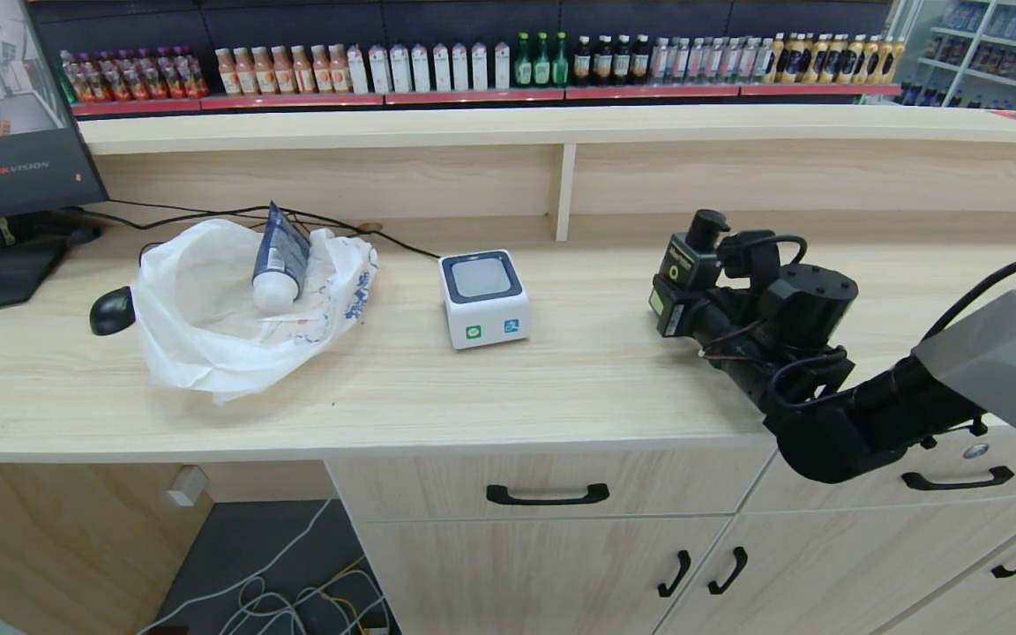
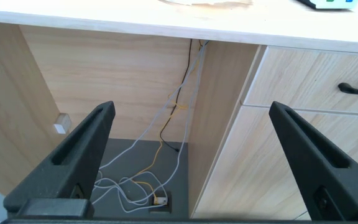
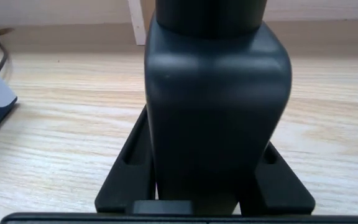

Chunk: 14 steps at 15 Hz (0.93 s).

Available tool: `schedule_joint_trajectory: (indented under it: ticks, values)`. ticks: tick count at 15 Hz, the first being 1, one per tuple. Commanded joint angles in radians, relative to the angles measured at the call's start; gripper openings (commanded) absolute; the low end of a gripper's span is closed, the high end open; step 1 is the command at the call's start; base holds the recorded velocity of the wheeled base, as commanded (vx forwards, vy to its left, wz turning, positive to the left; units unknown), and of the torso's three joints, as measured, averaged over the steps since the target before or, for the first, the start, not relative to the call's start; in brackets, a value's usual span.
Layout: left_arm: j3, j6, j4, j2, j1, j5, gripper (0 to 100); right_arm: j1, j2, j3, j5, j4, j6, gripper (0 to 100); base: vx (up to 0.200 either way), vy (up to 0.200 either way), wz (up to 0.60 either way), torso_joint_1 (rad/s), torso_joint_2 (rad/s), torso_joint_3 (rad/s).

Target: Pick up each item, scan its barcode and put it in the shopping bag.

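Wooden shop counter (image 1: pixel 596 379), white scanner (image 1: pixel 483 298) at centre: shopping bag (image 1: pixel 208 344) left of the scanner holds a blue tube (image 1: pixel 280 256); right tool (image 3: pixel 207 180), right of it, clamps what looks like a dark bottle (image 3: pixel 216 87); left tool (image 2: pixel 191 112), below scanner level, gapes wide and empty.

Pale wooden counter (image 1: pixel 596 379) with black-handled drawers (image 1: pixel 437 489) — bottle-lined shelf (image 1: pixel 473 95) behind, grey floor (image 1: pixel 243 547) below.

A black mouse (image 1: pixel 111 310) lies on the counter (image 1: pixel 561 388) near what seems a monitor (image 1: pixel 5 150), bottles (image 1: pixel 473 62) shelved behind.
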Motion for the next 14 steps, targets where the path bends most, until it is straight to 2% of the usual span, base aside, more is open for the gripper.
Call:
schedule_joint_trajectory:
  ticks: [1, 4, 7, 14]
  values:
    - [0.0, 0.0, 0.0, 0.0, 0.0, 0.0, 100, 0.0, -0.017, 0.004, 0.001, -0.003, -0.004, 0, 0.0, 0.0, 0.0, 0.0, 0.0, 0.0]
    - [0.0, 0.0, 0.0, 0.0, 0.0, 0.0, 100, 0.002, -0.075, 0.007, 0.001, 0.0, -0.028, 0, 0.0, 0.0, 0.0, 0.0, 0.0, 0.0]
    - [0.0, 0.0, 0.0, 0.0, 0.0, 0.0, 100, 0.014, -0.186, 0.117, 0.001, 0.0, -0.039, 0, 0.0, 0.0, 0.0, 0.0, 0.0, 0.0]
    - [0.0, 0.0, 0.0, 0.0, 0.0, 0.0, 100, 0.012, -0.476, 0.45, -0.001, 0.0, -0.16, 0, 0.0, 0.0, 0.0, 0.0, 0.0, 0.0]
